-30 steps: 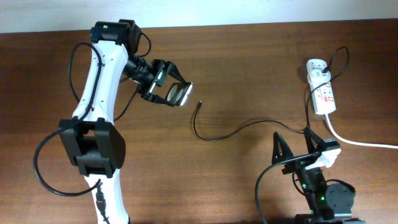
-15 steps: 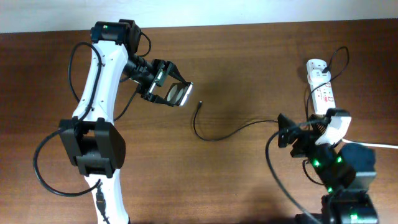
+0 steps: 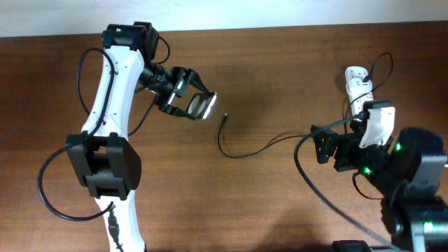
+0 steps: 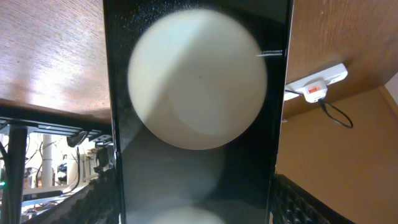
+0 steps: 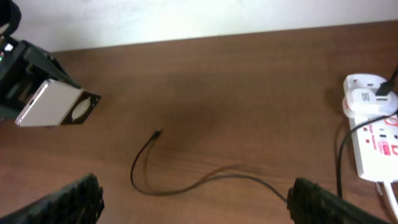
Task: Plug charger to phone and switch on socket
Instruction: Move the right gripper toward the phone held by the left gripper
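Item: charger-to-phone task, cable pick-up stage. Nearest, lower corners of the right wrist view: right hand (image 5: pixel 194 186), fingers (image 5: pixel 74 199) spread as wide as they go, holding nothing and hanging above the desk (image 5: pixel 249 74). Just beyond it, centre frame: charger (image 5: pixel 132 173), a thin black cable lying loose in a curve on the wood, its plug tip (image 5: pixel 157 132) free and pointing toward the upper right, well apart from every hand. Right edge: socket (image 5: pixel 376 146), a white strip with red markings, with the charger's white adapter (image 5: pixel 364 99) seated at its far end; switch position too small to tell. Farthest, upper left: phone (image 5: pixel 48 102), lifted off the desk and clamped across its width by the left hand (image 3: pixel 192 103), one end turned toward the plug tip. Judged step: phone presented, plug not yet collected. Next move calls for the right hand to drop onto the cable just behind the tip, close fully on that thin line, then line the tip up with the phone's port, which is not visible here. The socket switch comes after.
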